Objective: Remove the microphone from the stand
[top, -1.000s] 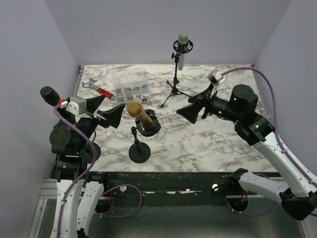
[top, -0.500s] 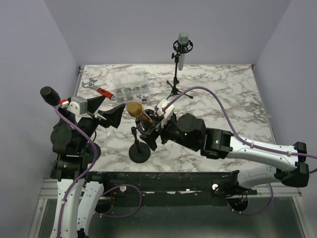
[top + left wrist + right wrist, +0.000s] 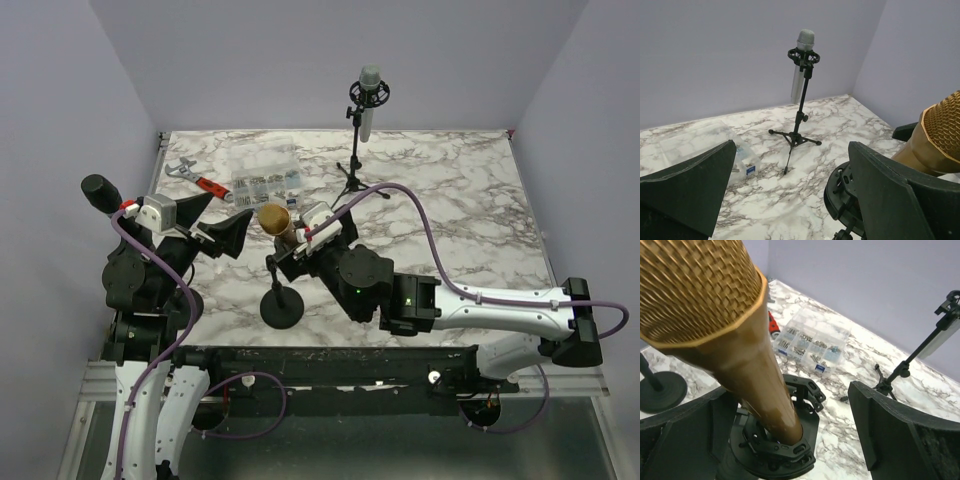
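Right wrist view: gold, mesh-headed microphone slants up-left from its black stand mount; right gripper straddles it, wide open, gripping nothing.

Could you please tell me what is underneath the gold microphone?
The gold microphone sits in a black shock mount on a round-based stand. Its lower end is hidden inside the mount's ring.

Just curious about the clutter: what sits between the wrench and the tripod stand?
A clear screw box lies there on the table; the top view shows it.
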Robot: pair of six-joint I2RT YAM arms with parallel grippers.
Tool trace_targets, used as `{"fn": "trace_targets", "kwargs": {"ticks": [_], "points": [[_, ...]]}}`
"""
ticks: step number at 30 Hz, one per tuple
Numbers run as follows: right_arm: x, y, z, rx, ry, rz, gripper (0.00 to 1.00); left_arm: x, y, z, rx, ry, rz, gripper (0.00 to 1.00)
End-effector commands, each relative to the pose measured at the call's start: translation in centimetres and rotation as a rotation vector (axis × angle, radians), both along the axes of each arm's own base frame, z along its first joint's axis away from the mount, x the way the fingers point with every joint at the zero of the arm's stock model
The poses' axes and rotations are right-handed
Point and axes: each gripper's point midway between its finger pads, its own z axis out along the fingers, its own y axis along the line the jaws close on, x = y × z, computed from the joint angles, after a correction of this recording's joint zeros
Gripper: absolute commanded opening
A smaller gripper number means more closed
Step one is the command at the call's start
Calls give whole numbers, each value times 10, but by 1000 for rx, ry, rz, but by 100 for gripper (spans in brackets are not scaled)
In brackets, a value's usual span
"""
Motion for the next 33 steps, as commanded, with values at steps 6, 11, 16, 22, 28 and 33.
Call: {"fn": "trace_targets", "kwargs": {"ticks": [6,11,16,22,28,33], "points": [[-1,21,13,16,-40,26,82,1,-2,-5,9,2,-10,99],[-4,25,9,3,-55,38,70,2,-3,-6,9,5,-16,99],[-2,23,11,-7,-78,19,51,2,-3,-7,7,10,-18,99],[-7,29,29,8,-100,47,35,3,-4,-8,7,14,-23,98],[-13,30,66,43,-157,60,32,5,-5,-10,5,22,-26,99],[-21,31,106,87,-215,79,27,5,-5,-10,2,25,-28,98]]}}
